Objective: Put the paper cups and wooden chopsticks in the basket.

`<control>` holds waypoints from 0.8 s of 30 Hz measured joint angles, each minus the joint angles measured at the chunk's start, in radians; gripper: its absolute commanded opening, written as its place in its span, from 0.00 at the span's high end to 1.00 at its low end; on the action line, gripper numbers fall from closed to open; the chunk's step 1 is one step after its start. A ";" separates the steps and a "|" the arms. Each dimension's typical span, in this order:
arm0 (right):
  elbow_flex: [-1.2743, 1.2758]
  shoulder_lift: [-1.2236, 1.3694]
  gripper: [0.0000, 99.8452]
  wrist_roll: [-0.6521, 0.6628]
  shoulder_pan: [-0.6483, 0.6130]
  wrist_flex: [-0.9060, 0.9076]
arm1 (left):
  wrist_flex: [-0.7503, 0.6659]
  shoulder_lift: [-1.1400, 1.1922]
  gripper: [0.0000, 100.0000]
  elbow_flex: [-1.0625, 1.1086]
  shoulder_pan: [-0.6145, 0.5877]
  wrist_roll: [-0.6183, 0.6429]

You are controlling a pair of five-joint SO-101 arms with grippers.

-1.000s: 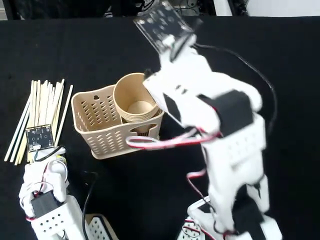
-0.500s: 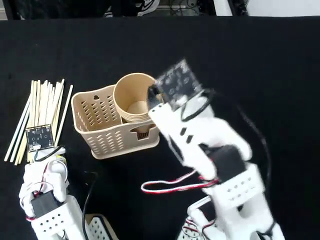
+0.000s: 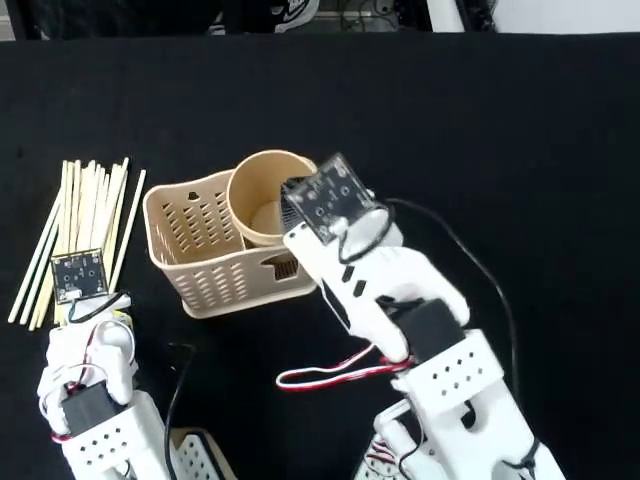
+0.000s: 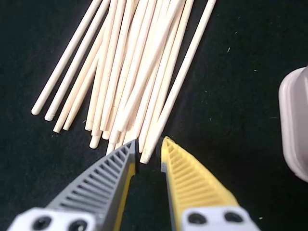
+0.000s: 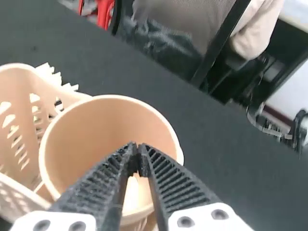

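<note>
The paper cups sit nested in the basket, with the right gripper pinched empty above them. Beside the basket, the left gripper, slightly parted, meets the ends of the wooden chopsticks, seemingly for pickup.

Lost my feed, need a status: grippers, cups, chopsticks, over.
Left gripper open, tips at ends of wooden chopsticks on the table. Right gripper shut above the paper cups in the basket. Right arm overhangs basket's cup side.

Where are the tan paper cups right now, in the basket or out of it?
In: the tan paper cups stand upright, mouth up, inside one end of the beige perforated plastic basket.
</note>
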 measured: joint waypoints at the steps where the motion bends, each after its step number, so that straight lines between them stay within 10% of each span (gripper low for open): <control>1: -0.055 0.015 0.99 -0.006 0.000 0.063 | 0.000 0.000 0.90 0.000 0.000 0.000; 14: -0.790 -0.129 0.99 0.063 0.026 0.776 | 0.000 0.000 0.84 -0.005 -0.077 0.000; 24: -0.470 -0.292 0.99 0.120 0.539 0.865 | 0.000 0.035 0.80 -0.227 -0.147 -0.058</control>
